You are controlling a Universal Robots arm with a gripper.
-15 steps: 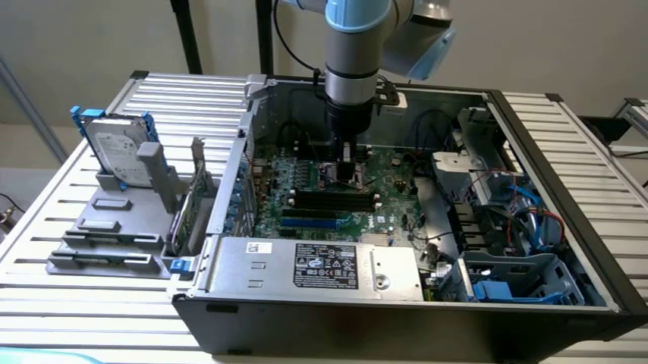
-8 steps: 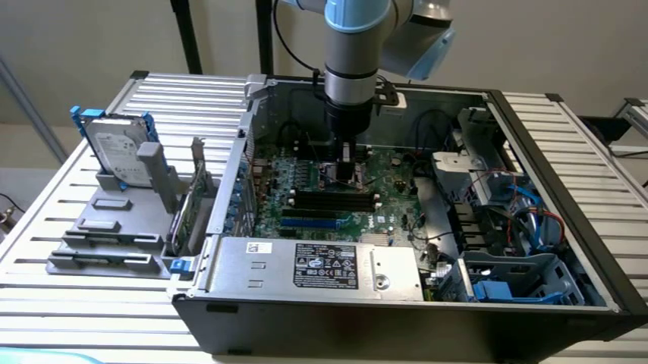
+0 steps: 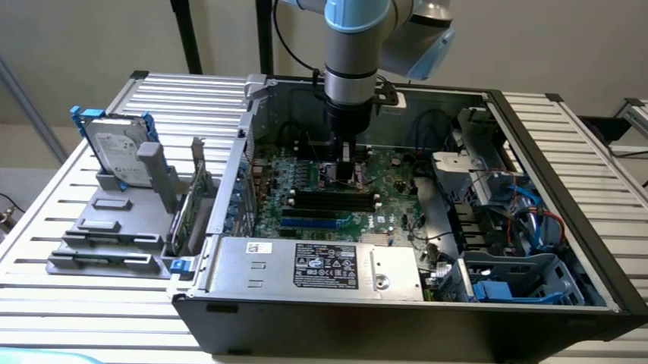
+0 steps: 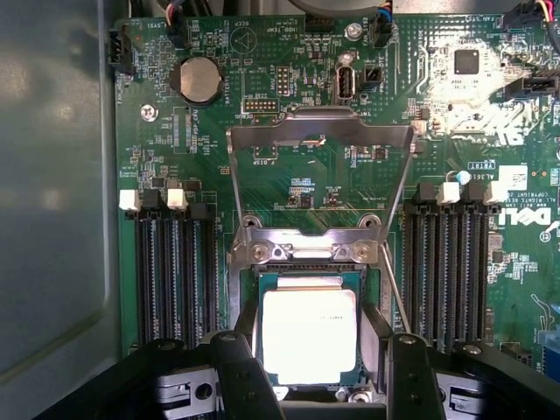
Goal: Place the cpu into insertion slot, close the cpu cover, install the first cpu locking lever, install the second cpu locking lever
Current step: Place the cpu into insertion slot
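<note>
Inside the computer case (image 3: pixel 405 330), the chip (image 4: pixel 308 337) lies in its socket (image 4: pixel 248 297). The gripper (image 4: pixel 318 343) is wide open around it and holds nothing. The cover (image 4: pixel 319 125) stands up. A crooked chip could get crushed.

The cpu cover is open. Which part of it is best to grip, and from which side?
Grip the free cross bar of the cpu cover, the end farthest from its hinge beside the cpu. The thin frame pivots there, so that bar likely gives most leverage. Come from above, pinching across the bar's thickness.
</note>
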